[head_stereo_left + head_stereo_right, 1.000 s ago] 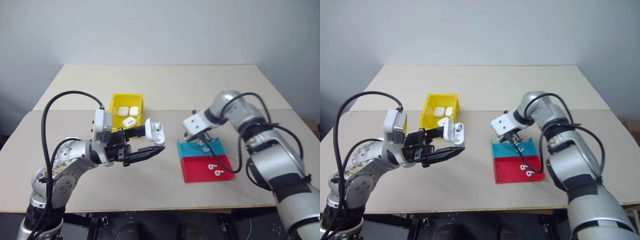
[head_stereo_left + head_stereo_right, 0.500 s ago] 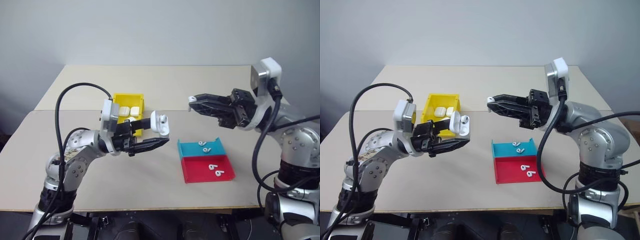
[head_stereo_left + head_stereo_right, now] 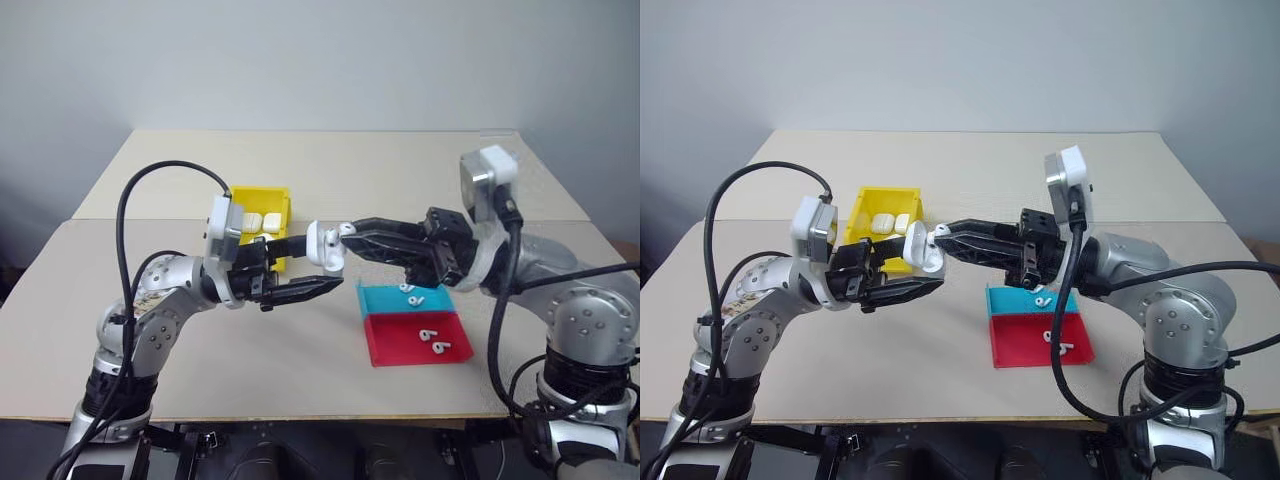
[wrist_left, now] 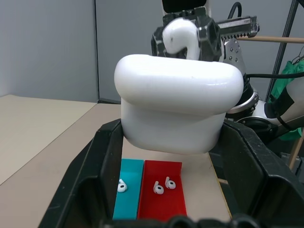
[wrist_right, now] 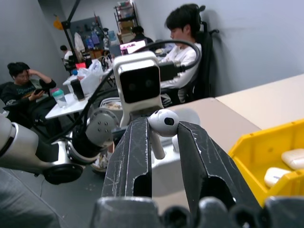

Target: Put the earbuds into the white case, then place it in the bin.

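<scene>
I'm mid-task. My left gripper [image 3: 305,290] has its jaws clamped on the white case [image 3: 325,246], lid open, held above the worktop [image 3: 300,370] just right of the yellow bin [image 3: 262,205]. My right gripper [image 5: 161,142] has its jaws pinched on an earbud [image 5: 162,123], touching or nearly touching the case's mouth. The earbud's stem points down, bulb outward. Four earbuds still lie on the teal tray [image 3: 385,298] and red tray [image 3: 400,345]. Seating this one, shutting the lid and binning the case remain.
</scene>
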